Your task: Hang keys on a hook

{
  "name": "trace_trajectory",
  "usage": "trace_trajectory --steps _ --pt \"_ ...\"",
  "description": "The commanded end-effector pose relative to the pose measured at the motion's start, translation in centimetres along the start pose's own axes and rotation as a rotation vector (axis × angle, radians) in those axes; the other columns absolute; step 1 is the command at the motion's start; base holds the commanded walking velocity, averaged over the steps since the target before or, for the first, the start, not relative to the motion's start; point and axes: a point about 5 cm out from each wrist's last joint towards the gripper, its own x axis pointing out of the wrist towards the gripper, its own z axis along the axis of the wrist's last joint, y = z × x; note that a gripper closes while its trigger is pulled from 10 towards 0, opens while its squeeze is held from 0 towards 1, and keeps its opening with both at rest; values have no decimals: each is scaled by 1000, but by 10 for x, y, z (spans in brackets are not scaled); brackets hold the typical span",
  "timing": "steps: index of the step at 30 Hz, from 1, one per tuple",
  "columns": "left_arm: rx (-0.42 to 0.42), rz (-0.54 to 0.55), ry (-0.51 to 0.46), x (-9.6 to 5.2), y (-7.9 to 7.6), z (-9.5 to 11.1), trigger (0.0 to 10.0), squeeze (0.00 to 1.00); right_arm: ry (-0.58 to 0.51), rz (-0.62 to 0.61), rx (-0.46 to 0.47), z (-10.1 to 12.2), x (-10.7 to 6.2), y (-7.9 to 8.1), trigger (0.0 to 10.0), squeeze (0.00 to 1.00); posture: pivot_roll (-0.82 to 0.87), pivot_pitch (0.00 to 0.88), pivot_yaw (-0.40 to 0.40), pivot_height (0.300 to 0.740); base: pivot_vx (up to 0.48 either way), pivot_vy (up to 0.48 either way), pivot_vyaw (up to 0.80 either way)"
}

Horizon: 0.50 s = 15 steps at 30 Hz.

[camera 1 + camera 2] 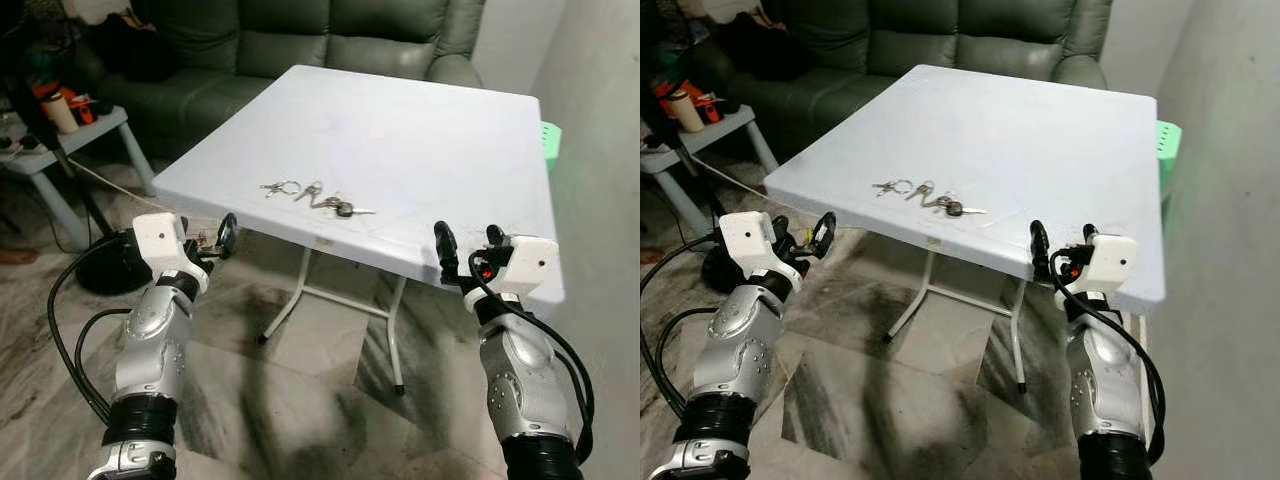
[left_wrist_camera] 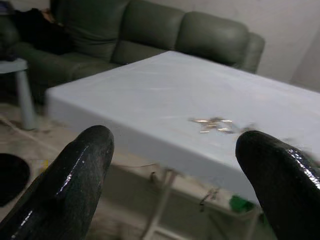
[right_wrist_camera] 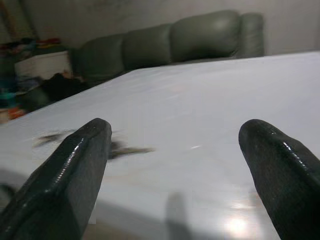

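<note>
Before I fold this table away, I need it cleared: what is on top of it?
A bunch of keys lies near the front edge of the white table. The right end effector covers a little of that edge.

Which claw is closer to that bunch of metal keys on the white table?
Neither clearly. The left claw hovers off the near edge, left of the bunch of metal keys; the right claw hovers at that edge, to their right.
</note>
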Motion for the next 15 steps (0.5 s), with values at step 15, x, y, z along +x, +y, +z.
trace_trajectory --steps 15 --pt "22 -30 19 5 -1 3 10000 0 33 60 -82 1 -2 0 10000 0 -70 0 16 740 0 472 0"
